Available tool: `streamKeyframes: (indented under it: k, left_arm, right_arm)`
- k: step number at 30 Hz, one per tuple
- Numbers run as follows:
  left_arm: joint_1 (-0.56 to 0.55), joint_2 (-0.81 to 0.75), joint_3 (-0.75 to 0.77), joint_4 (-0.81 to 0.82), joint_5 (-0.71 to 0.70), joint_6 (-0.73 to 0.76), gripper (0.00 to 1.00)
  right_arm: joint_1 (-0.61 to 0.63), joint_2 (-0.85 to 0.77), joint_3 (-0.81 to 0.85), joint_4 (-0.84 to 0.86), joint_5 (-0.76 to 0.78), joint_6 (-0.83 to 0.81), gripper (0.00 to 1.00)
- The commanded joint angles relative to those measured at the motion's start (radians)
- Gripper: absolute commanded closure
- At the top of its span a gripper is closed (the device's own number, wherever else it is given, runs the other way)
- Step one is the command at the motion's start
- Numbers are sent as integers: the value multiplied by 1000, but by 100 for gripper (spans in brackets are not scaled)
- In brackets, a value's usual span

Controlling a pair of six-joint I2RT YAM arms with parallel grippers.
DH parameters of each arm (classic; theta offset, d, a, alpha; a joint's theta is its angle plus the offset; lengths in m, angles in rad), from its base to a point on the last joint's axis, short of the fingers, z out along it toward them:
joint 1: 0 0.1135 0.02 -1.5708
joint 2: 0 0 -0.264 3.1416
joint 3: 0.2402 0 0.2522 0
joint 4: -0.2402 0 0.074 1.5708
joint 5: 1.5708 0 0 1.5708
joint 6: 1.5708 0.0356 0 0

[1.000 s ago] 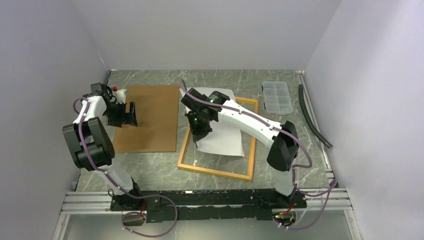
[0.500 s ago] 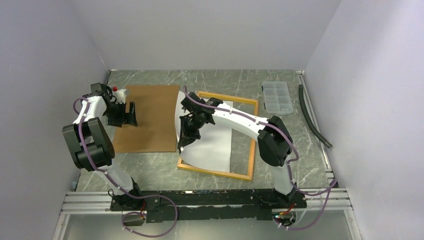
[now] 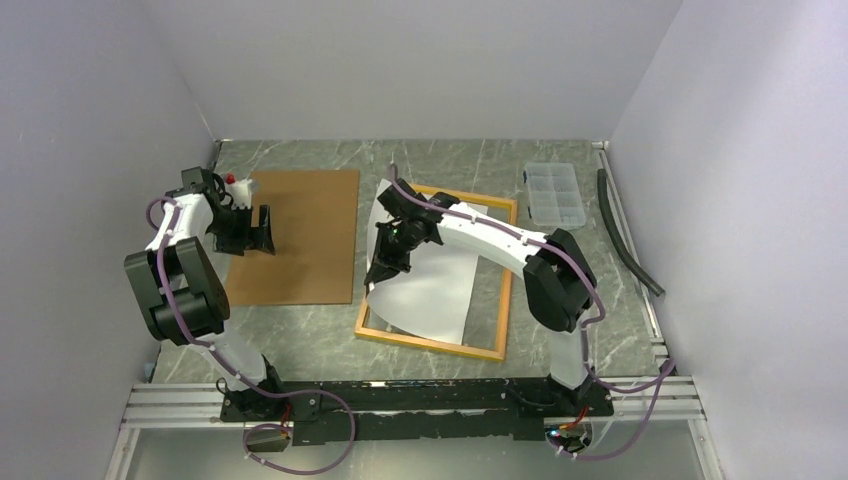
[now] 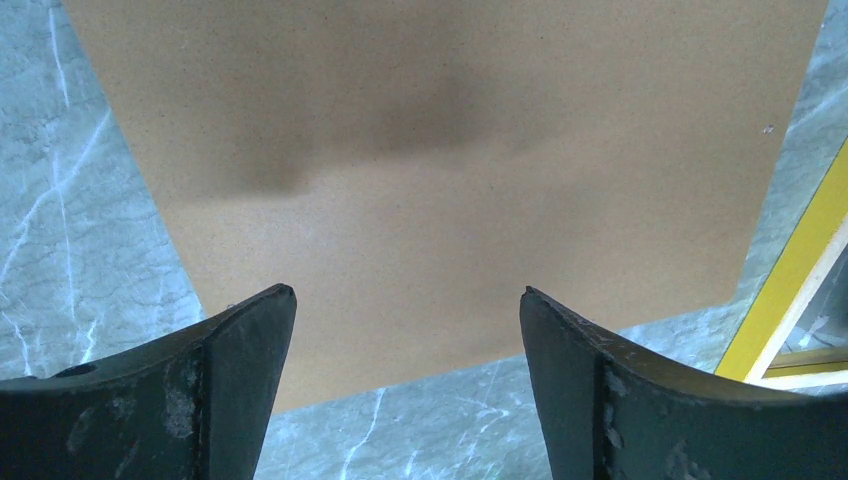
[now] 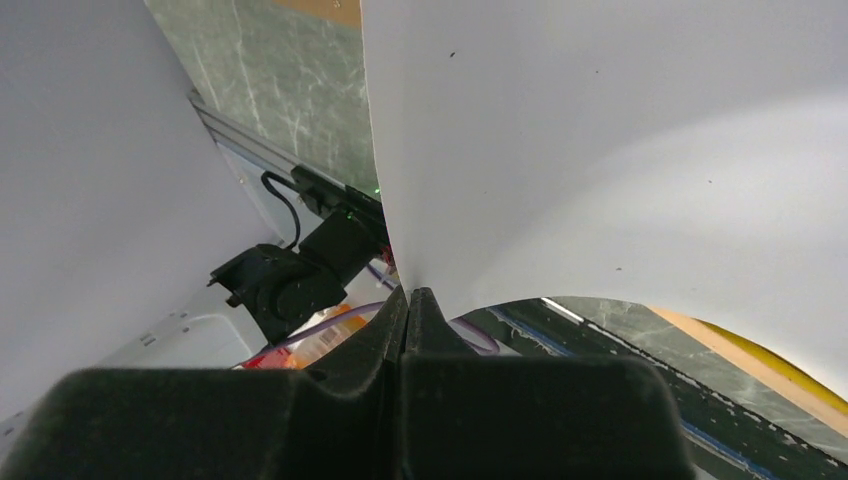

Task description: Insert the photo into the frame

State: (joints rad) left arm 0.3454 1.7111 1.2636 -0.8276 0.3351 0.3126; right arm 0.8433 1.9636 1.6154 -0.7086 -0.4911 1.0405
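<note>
My right gripper (image 5: 408,300) is pinched shut on the left edge of the thin white-backed paper photo (image 3: 432,292), which curls up from it. Over the last second I pulled the sheet nearer. It now drapes to the gripper's right across the yellow-bordered rectangular frame (image 3: 430,343), leaving the far rail bare, so I judge it nearly seated. My left gripper (image 4: 405,292) hangs open above the flat brown backing board (image 4: 450,150).

Grey-green veined marble table top (image 4: 60,200) shows to the left of, right of and between the left fingers (image 4: 240,360). Plain pale walls (image 3: 420,60) close it in at left, back and right, well beyond those fingers. Aluminium rail (image 3: 170,405) along the near edge; light even and soft, shadows faint.
</note>
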Motion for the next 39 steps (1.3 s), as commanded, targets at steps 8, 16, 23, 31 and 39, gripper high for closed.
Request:
streamKeyframes:
  k: [8,16,23,31,39]
  left_arm:
    - [-3,-40,20,4,17,10,13]
    - [-3,-34,25,2,17,7,15]
    - [-3,-38,25,-2,12,16,15]
    - [-3,-39,29,-8,9,22,15]
    - [9,-43,58,-26,-8,35,8]
  right_arm:
    - [-15,-144,-127,-24,62,-42,100]
    - [-32,-194,-210,-27,76,-49,100]
    - [-32,-207,-240,-10,99,-48,100]
    - [-22,-165,-209,-19,81,-118,100]
    - [-20,-117,-175,-28,115,-147,67]
